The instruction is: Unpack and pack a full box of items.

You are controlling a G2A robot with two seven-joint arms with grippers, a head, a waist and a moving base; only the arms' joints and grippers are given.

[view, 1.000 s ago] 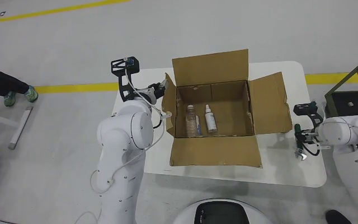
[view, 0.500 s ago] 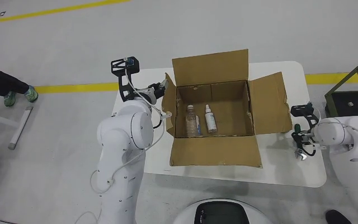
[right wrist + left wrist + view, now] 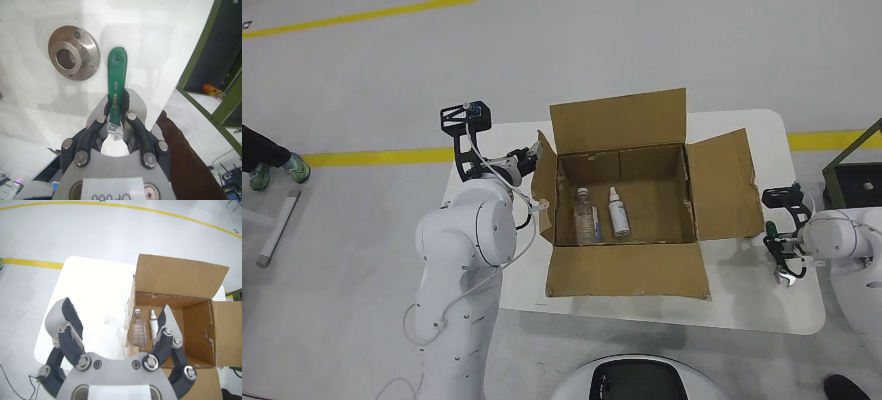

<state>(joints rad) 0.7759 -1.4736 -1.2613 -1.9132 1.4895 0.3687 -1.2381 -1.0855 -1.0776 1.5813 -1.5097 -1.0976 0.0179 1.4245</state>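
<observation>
An open cardboard box [image 3: 617, 120] stands in the middle of the white table [image 3: 742, 300], all flaps folded out. On its floor lie a clear plastic bottle [image 3: 585, 215] and a white spray bottle [image 3: 618, 212] side by side, also the bottle [image 3: 139, 330] and spray bottle [image 3: 153, 325] in the left wrist view. My left gripper [image 3: 115, 303] hangs open and empty above the box's left wall [image 3: 132, 306]. Near the table's right edge my right gripper [image 3: 116, 98] is shut on a green-handled wrench [image 3: 117, 66], just above the tabletop. A round metal flange [image 3: 73, 55] lies beside the wrench.
A green metal shelf frame [image 3: 217, 75] stands just past the table's right edge, with an orange-labelled plastic bottle on it. Bare tabletop [image 3: 90, 291] stretches left of the box and in front of it.
The right arm has shifted slightly toward the box, still holding the wrench. The left arm and the box's contents have not moved.
</observation>
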